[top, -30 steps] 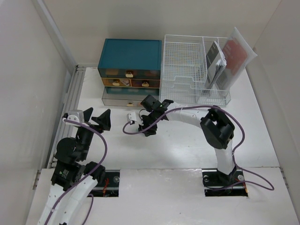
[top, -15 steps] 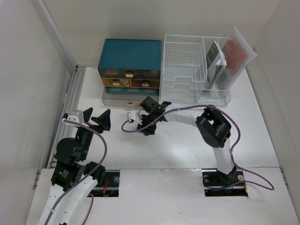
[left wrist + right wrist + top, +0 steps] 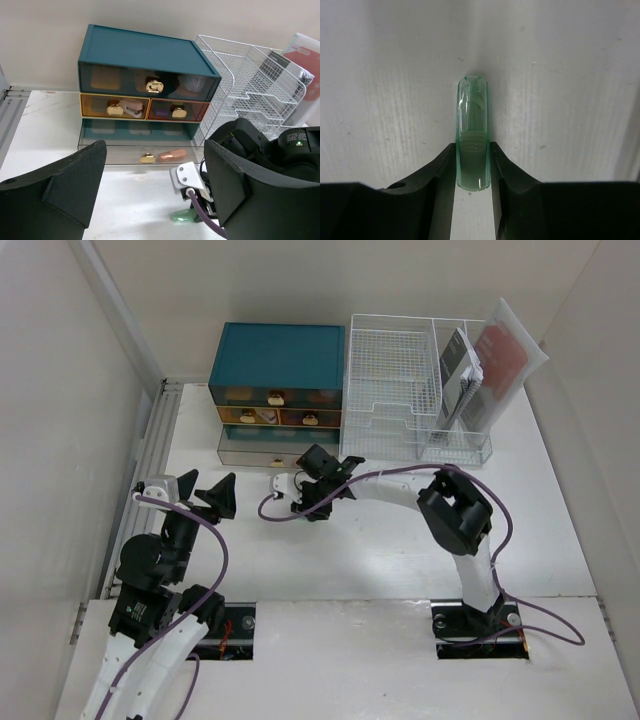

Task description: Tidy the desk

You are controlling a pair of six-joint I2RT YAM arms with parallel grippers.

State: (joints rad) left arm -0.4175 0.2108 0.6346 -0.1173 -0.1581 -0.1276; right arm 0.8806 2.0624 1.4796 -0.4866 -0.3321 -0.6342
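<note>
Teal drawer box (image 3: 277, 358), wire rack (image 3: 392, 372)

Top view: high behind both arms, looking down, wide, whole desk (image 3: 380, 550). Left wrist view: low, facing past the left gripper (image 3: 155, 150) to the drawer box (image 3: 145, 75) ahead. Right wrist view: very close, straight down at the right gripper (image 3: 472, 150), green tube (image 3: 472, 125) between its fingers. The left wrist view shares that tube (image 3: 182, 216).

From above, the right gripper (image 3: 303, 505) wholly hides the green tube (image 3: 471, 135). In the left wrist view only a sliver of the tube shows beside the purple cable (image 3: 200, 216). In the right wrist view its near end shows between the fingers (image 3: 430, 170), whose bases run off the bottom edge. The left fingers (image 3: 60, 190) are cut off there too. The drawers' (image 3: 150, 107) contents blur behind tinted fronts. The rack (image 3: 250, 75) runs off the right edge, and its books' (image 3: 460, 370) titles are too small to read.
</note>
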